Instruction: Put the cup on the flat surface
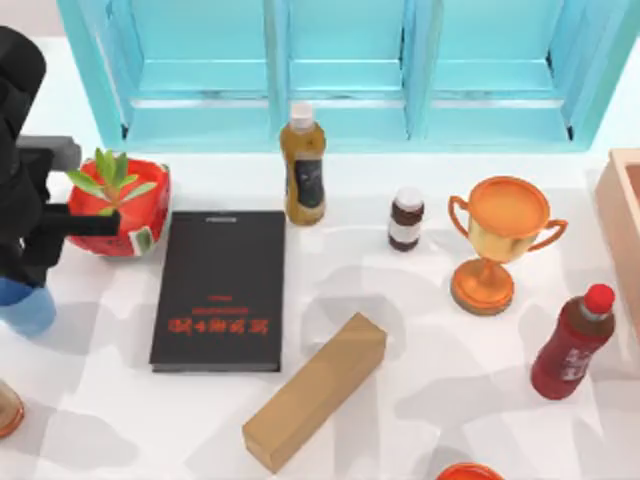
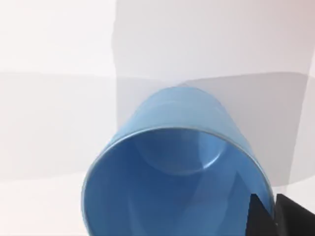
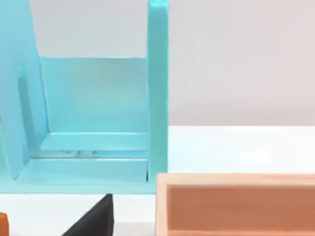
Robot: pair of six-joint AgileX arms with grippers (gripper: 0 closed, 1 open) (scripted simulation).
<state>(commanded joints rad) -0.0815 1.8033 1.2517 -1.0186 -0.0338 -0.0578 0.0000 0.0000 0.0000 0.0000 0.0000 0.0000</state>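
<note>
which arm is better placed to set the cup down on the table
Left. Its claw is over the cup at the table's left edge, and its wrist view looks right into the cup.

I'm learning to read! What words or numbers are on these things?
Nothing can be read.
Book: red lettering, too blurred.
Tall bottle: dark label, too small.
Small bottle: white label, no legible text.
Red bottle: pale marks, too blurred.
</note>
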